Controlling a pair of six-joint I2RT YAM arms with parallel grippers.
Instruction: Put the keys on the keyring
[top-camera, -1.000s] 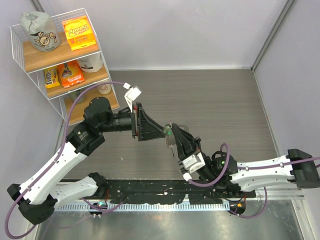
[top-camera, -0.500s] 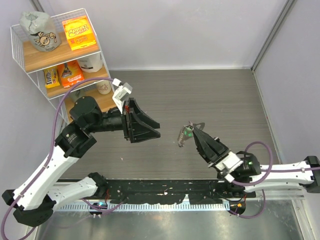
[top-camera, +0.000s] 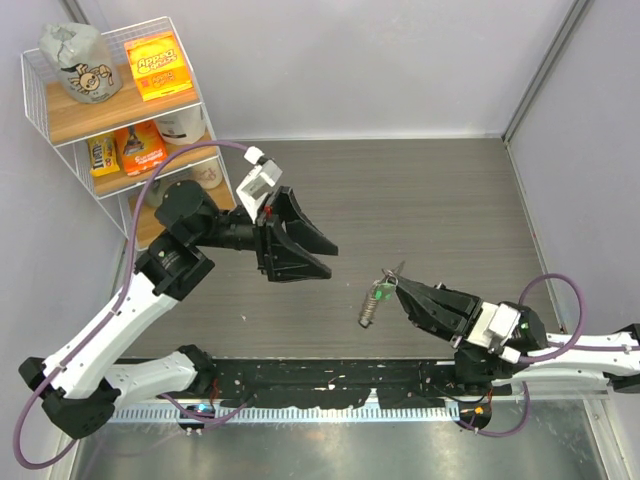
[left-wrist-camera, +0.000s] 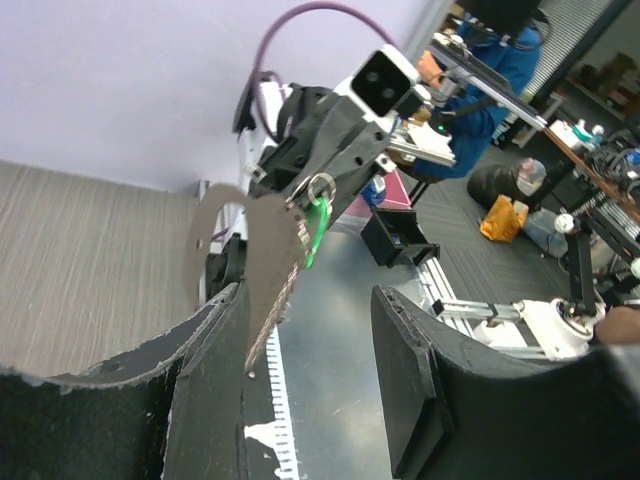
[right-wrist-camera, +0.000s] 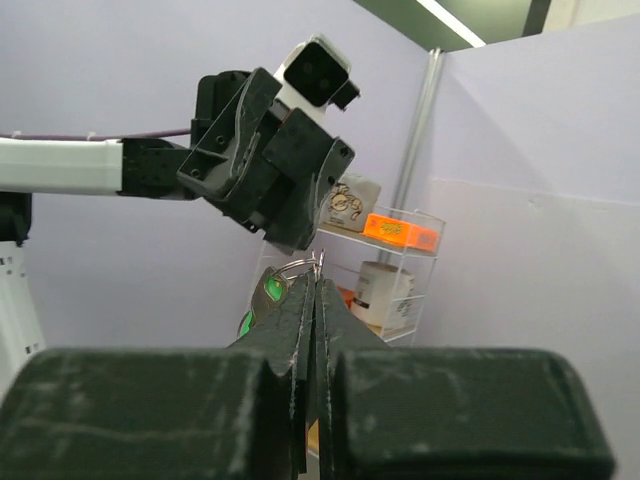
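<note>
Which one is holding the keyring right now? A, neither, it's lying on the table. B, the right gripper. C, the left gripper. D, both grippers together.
B: the right gripper is shut on the keyring, which hangs from its fingertips with the green key on it, while the left gripper is open and apart from it.
</note>
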